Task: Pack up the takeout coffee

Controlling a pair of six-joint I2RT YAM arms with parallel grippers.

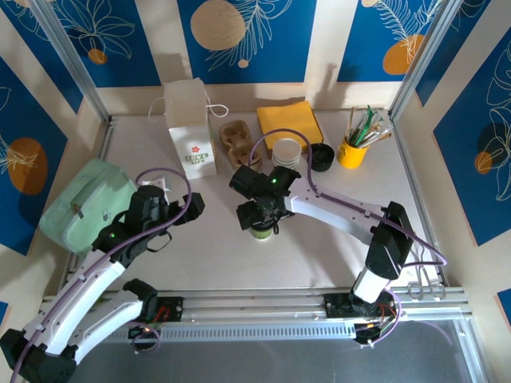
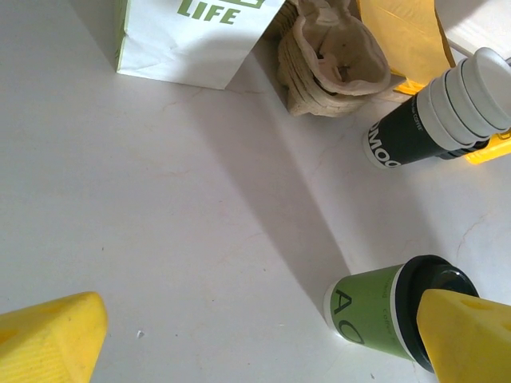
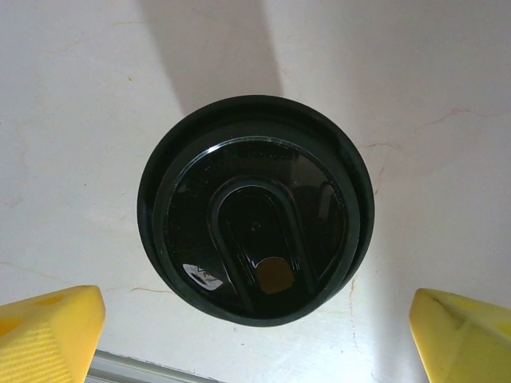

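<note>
Small green paper cup with black plastic lid (image 3: 255, 209), frame centre: likely light, crushable. Spread right end effector (image 3: 259, 331) should pinch its sidewall gently below the lid.

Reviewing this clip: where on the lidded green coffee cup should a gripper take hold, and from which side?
Probably the round paper wall just below the black lid, coming straight down from above. The takeout coffee stands upright on the table with bare space around it, and the open right gripper hangs over it, a finger either side.
</note>
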